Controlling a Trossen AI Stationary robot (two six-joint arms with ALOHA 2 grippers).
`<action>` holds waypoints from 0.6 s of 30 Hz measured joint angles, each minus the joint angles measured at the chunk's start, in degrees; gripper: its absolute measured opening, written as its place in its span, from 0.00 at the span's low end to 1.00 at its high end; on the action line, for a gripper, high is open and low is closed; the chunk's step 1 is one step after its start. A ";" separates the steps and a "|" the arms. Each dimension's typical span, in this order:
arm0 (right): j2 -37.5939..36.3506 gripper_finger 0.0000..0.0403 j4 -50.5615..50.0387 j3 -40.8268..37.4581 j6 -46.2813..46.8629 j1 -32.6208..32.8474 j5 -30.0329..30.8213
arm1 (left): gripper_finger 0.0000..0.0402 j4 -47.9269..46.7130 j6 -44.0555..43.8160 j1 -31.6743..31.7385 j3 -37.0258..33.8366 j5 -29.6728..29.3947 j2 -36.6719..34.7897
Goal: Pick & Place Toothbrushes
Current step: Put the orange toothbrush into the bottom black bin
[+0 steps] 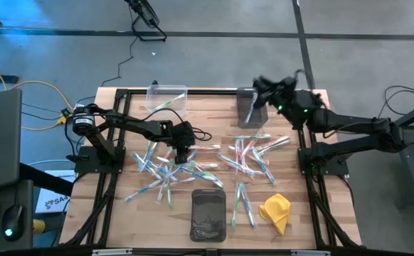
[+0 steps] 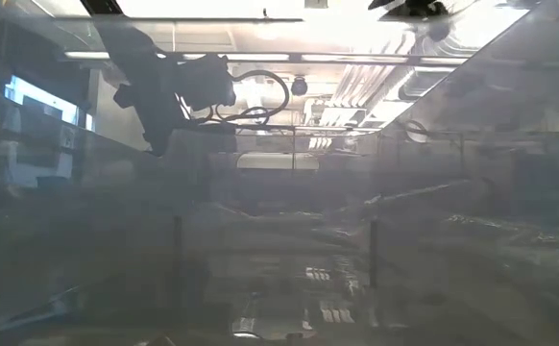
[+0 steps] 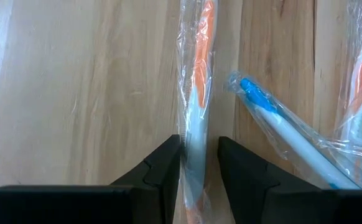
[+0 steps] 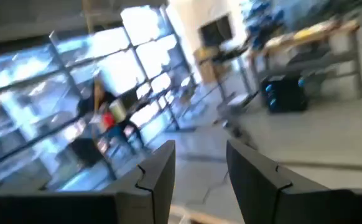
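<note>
Wrapped toothbrushes lie flat in two loose piles on the wooden table, one left of the middle [image 1: 157,174] and one right of the middle [image 1: 253,153]. My left gripper [image 1: 184,155] is low over the left pile, open around one toothbrush with an orange accent [image 3: 198,74]. A blue-accented toothbrush [image 3: 280,124] lies just beside it. My right gripper [image 1: 262,89] is raised above the grey bin [image 1: 248,110] at the table's far edge. Its fingers [image 4: 162,174] stand open with nothing between them, facing the room. My left gripper has the white handle [image 3: 196,140] of the orange-accented toothbrush between its two open fingers, in the clear wrapper. The fingers slant down from the table's left side, one on either long side of the handle. The rest of the toothbrush runs on ahead of the fingers, lying on the wood.
A clear bin [image 1: 166,99] holding one toothbrush stands at the far edge, left of the grey bin. A dark bin [image 1: 208,213] sits near the front edge, with a few toothbrushes [image 1: 241,203] and a yellow cloth [image 1: 276,212] to its right.
</note>
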 joint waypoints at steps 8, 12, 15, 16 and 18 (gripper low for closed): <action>-0.38 0.34 0.26 0.00 -4.83 0.09 -17.46 | 0.27 0.00 0.00 0.00 0.00 -0.01 0.00; 1.48 0.34 -2.25 0.00 -4.88 0.11 -24.48 | 0.25 0.00 -0.02 0.00 0.00 0.00 0.00; 2.68 0.34 -2.46 0.00 -4.79 0.09 -25.08 | 0.20 0.00 -0.04 0.00 -0.02 0.04 0.00; 2.95 0.34 -2.41 0.00 -4.70 0.09 -25.07 | 0.17 -0.02 -0.04 0.00 -0.02 0.14 0.00; 3.15 0.34 -2.59 0.00 -4.73 0.09 -25.08 | 0.12 -0.01 -0.09 -0.01 -0.02 0.26 0.00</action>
